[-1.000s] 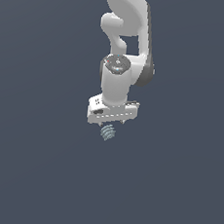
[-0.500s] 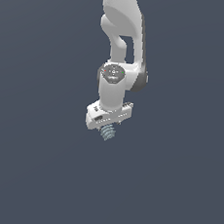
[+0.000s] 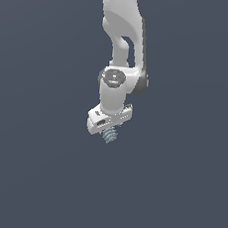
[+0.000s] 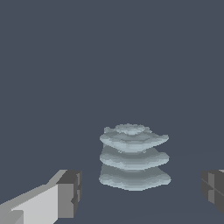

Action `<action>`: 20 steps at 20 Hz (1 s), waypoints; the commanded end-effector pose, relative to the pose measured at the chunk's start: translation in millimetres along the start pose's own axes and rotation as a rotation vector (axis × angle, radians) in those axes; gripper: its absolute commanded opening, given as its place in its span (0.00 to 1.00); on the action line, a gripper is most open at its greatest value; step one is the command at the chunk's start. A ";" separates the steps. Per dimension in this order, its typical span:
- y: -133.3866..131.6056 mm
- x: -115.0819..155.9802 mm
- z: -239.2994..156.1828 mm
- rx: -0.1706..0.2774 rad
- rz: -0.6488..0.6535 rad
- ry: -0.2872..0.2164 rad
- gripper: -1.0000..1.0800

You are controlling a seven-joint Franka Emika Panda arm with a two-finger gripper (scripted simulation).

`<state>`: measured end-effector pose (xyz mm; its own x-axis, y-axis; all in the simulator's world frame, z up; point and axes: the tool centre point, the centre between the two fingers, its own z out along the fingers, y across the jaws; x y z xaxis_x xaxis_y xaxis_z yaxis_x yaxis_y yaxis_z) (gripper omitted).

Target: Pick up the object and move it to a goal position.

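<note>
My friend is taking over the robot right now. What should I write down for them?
Gripper: open. In the wrist view the two fingers stand apart on either side of the object, not touching it.
Object: the small ribbed blue-grey lump sits between the fingers, just below the white hand in the exterior view.
Done: the gripper is lined up around the object.
Left: close the fingers on it, lift it, and carry it to the goal. No goal marker shows in either view.
</note>
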<state>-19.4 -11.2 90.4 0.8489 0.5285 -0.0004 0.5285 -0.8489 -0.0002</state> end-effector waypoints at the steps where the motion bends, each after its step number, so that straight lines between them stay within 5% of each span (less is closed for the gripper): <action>1: 0.0 0.0 0.0 0.000 0.000 0.000 0.96; 19: -0.2 -0.2 50.5 0.000 -0.005 0.000 0.96; 20: -0.2 -0.2 50.5 0.000 -0.005 0.000 0.00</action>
<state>-20.1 -11.2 40.6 0.8464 0.5325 -0.0005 0.5325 -0.8464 -0.0003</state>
